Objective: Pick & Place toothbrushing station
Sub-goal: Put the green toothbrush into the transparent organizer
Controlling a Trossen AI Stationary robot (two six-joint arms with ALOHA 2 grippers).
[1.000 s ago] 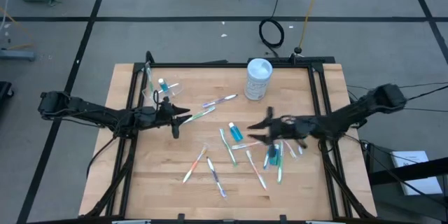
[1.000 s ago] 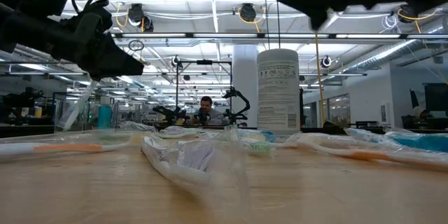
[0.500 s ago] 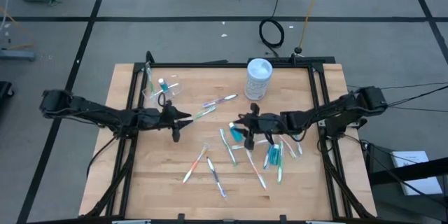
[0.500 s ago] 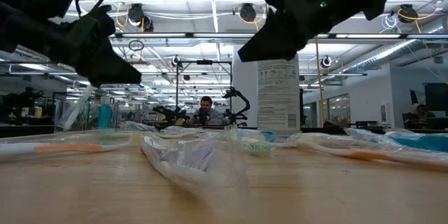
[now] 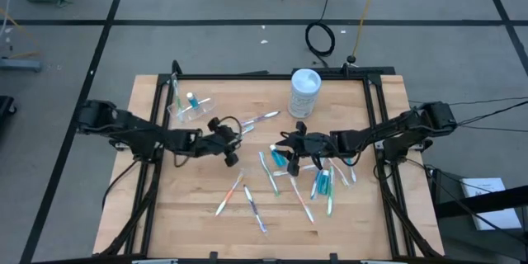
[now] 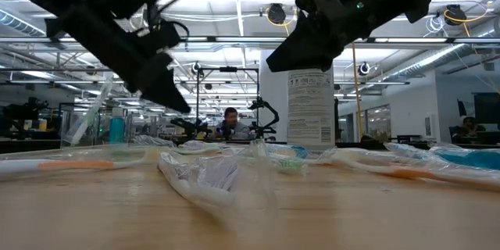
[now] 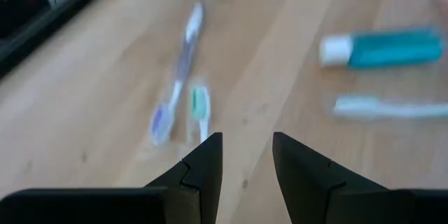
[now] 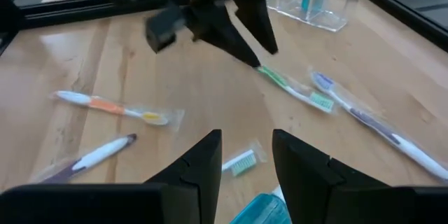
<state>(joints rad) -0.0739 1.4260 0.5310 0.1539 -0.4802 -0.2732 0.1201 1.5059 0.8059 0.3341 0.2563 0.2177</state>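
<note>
Several thin toothbrushes lie flat across the wooden table point(image 5: 190, 190), among them a purple one point(image 7: 178, 63) and a green one point(image 7: 199, 105). A blue toothpaste tube point(image 7: 385, 47) lies near the middle. A clear plastic holder point(image 5: 188, 107) with a blue tube in it stands at the far left. My left gripper point(image 5: 234, 142) hovers open just short of the green brush. My right gripper point(image 5: 280, 150) hovers open over the tube point(image 5: 277, 156) and faces the left one point(image 8: 224, 21).
A tall white cylindrical container point(image 5: 305, 91) stands at the far edge, right of the middle. More toothbrushes lie in a cluster point(image 5: 323, 183) under the right arm and near the front point(image 5: 247, 202). An orange-handled brush point(image 8: 115, 107) lies apart. Black frame rails run along both table sides.
My left gripper has gone toward the table's right, out to the middle, and tipped downward, staying open. My right gripper first went toward the table's left and tipped down over the blue tube, then kept still. No toothbrush or tube has moved.
</note>
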